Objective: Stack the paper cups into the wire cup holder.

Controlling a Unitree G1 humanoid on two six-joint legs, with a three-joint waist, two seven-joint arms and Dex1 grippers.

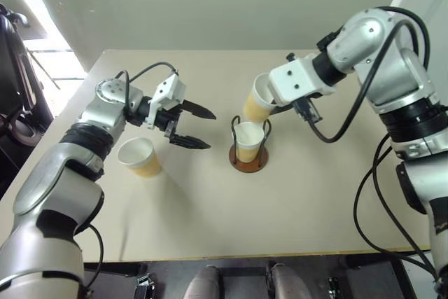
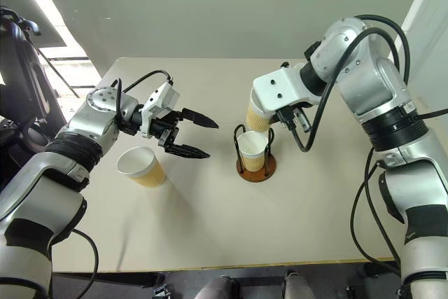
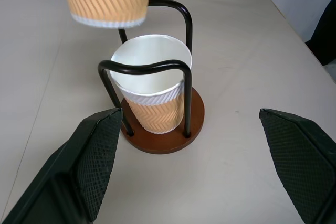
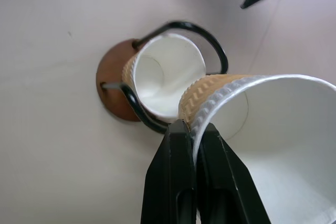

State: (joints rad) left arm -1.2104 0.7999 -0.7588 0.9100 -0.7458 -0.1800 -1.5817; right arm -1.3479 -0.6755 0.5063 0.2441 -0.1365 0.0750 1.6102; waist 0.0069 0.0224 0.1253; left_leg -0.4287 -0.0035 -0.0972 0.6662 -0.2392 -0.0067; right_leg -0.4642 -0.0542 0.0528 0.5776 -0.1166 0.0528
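right now the right gripper (image 4: 195,145) has its two black fingers pressed together on the wall of a paper cup (image 1: 257,100), one finger outside and one inside the white rim. that held cup hangs tilted just above and slightly behind the wire cup holder (image 1: 248,159), its bottom close over the holder's black loops without touching them, as the left wrist view shows.

inside the holder a second cup (image 1: 248,141) stands upright between the two wire loops, resting on the round rust-brown base, its white mouth open upward.

the left gripper (image 1: 199,127) is spread wide with nothing between its fingers. it hovers above the table (image 1: 210,222) to the left of the holder, pointing toward it, well short of touching it.

a third cup (image 1: 140,157) stands upright on the table on the robot's left, below the left forearm and apart from the holder, touched by neither gripper.

at the far left edge, beside the table, stands a dark piece of equipment (image 1: 17,82) that i cannot make out.
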